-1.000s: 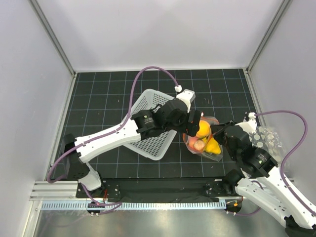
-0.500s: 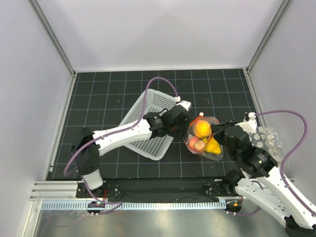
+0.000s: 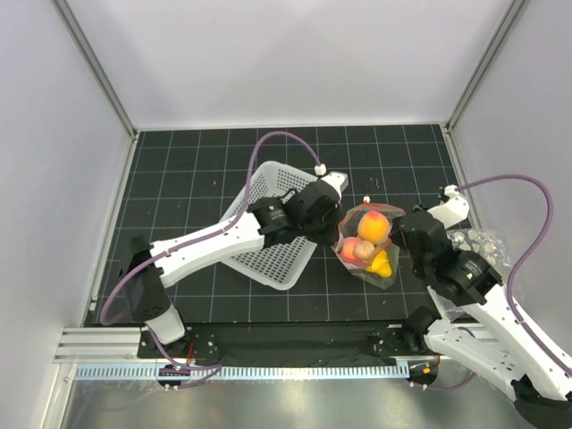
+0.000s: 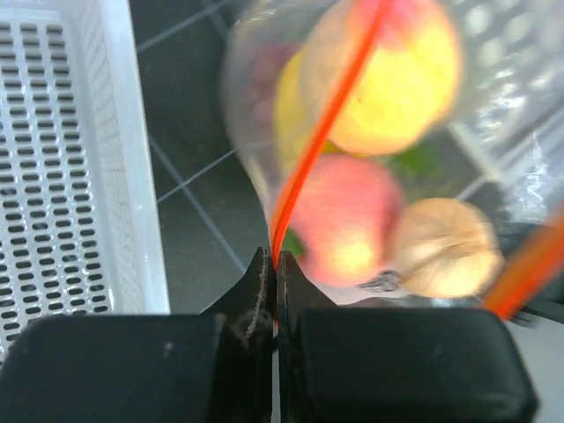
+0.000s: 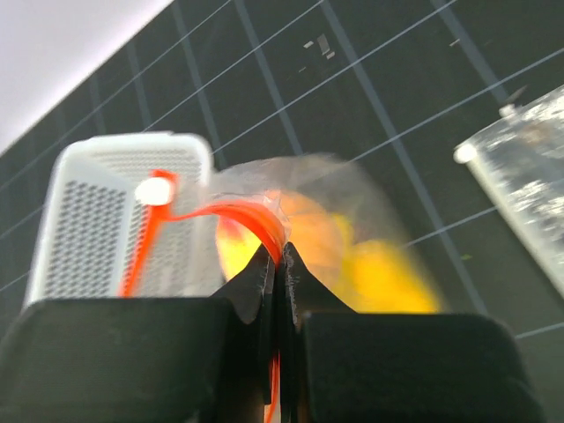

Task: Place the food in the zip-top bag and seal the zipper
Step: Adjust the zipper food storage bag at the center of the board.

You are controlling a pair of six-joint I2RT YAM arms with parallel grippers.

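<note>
Top external view: clear crinkly plastic zip-top bag sits between left claw and right claw, over the black gridded table. Compared with half a second ago, the right wrist has swung further out from its base and turned. The left arm's rear links have shifted back a bit. The bag's mouth looks wider, and the fruit inside has reshuffled, with the orange piece now higher and nearer the right claw.

Left wrist: left claw is clenched on the thin red-orange zipper strip, which runs up and away from the tips, taut and straight. Just beyond the tips, inside the bag:
- smooth round yellow-orange plastic fruit
- glossy pink-red plastic peach
- small peach-coloured ball

All three are blurred. The bag film is wrinkled and see-through.

White perforated plastic basket, with a rigid, slotted wall, lies left of the left claw.

Right wrist: right claw is also clenched on the same strip, which curls away to its left. Yellow and orange blur shows behind the film. Clear plastic sheet with white dots lies off to the right of this claw, apart from the bag.
</note>
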